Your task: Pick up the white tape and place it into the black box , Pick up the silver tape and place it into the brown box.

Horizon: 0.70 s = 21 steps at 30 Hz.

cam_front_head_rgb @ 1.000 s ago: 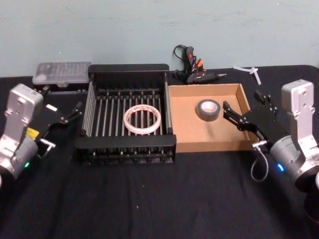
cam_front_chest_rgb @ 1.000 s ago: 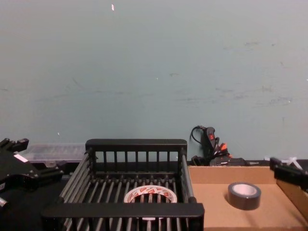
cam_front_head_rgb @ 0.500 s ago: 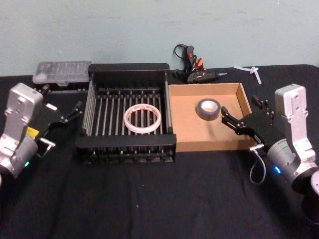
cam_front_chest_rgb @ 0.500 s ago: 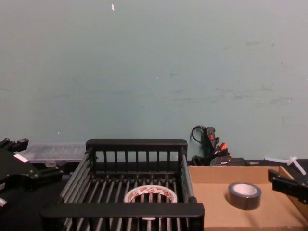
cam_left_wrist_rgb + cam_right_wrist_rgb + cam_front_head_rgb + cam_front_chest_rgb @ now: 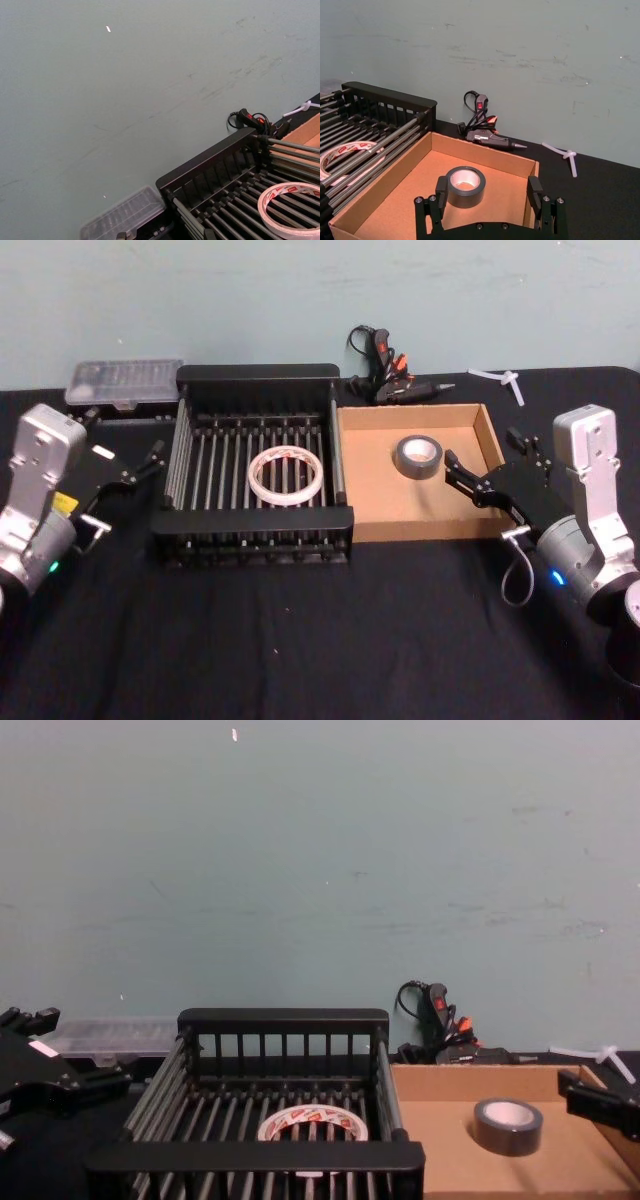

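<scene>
Silver tape is lying in the brown box; I'm seeing my right tool spread just beside it, apparently not touching.

Two tape rolls, white tape and silver tape; two boxes, black box and brown box.

Right end effector gapes wide; left end effector seemingly parted.

Black table, black box, brown box
</scene>
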Each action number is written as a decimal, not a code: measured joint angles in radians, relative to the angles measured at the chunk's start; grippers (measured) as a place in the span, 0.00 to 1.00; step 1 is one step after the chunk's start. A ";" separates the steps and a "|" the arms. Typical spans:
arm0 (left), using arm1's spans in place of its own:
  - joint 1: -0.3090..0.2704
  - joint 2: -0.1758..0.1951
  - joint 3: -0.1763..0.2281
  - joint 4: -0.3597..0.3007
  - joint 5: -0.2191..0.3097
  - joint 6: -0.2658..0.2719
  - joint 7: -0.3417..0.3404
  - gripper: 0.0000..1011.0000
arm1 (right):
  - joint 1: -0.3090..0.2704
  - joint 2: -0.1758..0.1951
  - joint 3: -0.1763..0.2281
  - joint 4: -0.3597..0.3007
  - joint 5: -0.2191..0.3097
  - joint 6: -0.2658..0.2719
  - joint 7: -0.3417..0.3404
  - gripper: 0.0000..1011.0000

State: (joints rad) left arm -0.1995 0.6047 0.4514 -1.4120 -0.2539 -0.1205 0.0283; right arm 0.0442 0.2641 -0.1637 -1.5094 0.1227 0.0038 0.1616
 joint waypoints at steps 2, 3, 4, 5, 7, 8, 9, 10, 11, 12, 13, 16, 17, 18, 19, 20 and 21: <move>0.000 0.000 0.000 0.000 0.000 0.000 0.000 0.99 | 0.000 0.000 0.000 0.000 0.000 0.000 0.000 0.99; 0.000 0.000 0.000 0.000 0.000 0.000 0.000 0.99 | 0.000 0.000 0.000 0.000 0.000 0.000 0.000 0.99; 0.000 0.000 0.000 0.000 0.000 0.000 0.000 0.99 | 0.000 0.000 0.000 0.000 0.000 0.000 0.000 0.99; 0.000 0.000 0.000 0.000 0.000 0.000 0.000 0.99 | 0.000 0.000 0.000 0.000 0.000 0.000 0.000 0.99; 0.000 0.000 0.000 0.000 0.000 0.000 0.000 0.99 | 0.000 0.001 0.000 -0.001 0.001 0.000 0.000 0.99; 0.000 0.000 0.000 0.000 0.000 0.000 0.000 0.99 | 0.000 0.001 0.000 -0.001 0.001 0.000 0.000 0.99; 0.000 0.000 0.000 0.000 0.000 0.000 0.000 0.99 | 0.000 0.001 0.000 -0.001 0.001 0.000 0.000 0.99; 0.000 0.000 0.000 0.000 0.000 0.000 0.000 0.99 | 0.000 0.001 0.000 -0.001 0.001 0.000 0.000 0.99; 0.000 0.000 0.000 0.000 0.000 0.000 0.000 0.99 | 0.000 0.001 0.000 -0.001 0.001 0.000 0.000 0.99; 0.000 0.000 0.000 0.000 0.000 0.000 0.000 0.99 | 0.000 0.001 0.000 -0.001 0.001 0.000 0.000 0.99; 0.000 0.000 0.000 0.000 0.000 0.000 0.000 0.99 | 0.000 0.001 0.000 -0.001 0.001 0.000 0.000 0.99; 0.000 0.000 0.000 0.000 0.000 0.000 0.000 0.99 | 0.000 0.001 0.000 -0.001 0.001 0.000 0.000 0.99; 0.000 0.000 0.000 0.000 0.000 0.000 0.000 0.99 | 0.000 0.001 0.000 -0.002 0.002 0.000 0.000 0.99; 0.000 0.000 0.000 0.000 0.000 0.000 0.000 0.99 | 0.000 0.001 0.000 -0.002 0.002 0.000 0.000 0.99; 0.000 0.000 0.000 0.000 0.000 0.000 0.000 0.99 | 0.000 0.001 0.000 -0.002 0.002 0.000 0.000 0.99; 0.000 0.000 0.000 0.000 0.000 0.000 0.000 0.99 | 0.000 0.001 0.000 -0.002 0.002 0.000 0.000 0.99; 0.000 0.000 0.000 0.000 0.000 0.000 0.000 0.99 | 0.000 0.001 0.000 -0.002 0.002 0.000 0.000 0.99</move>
State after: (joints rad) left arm -0.1996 0.6047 0.4513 -1.4120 -0.2539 -0.1205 0.0283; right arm 0.0441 0.2648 -0.1637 -1.5111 0.1247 0.0038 0.1617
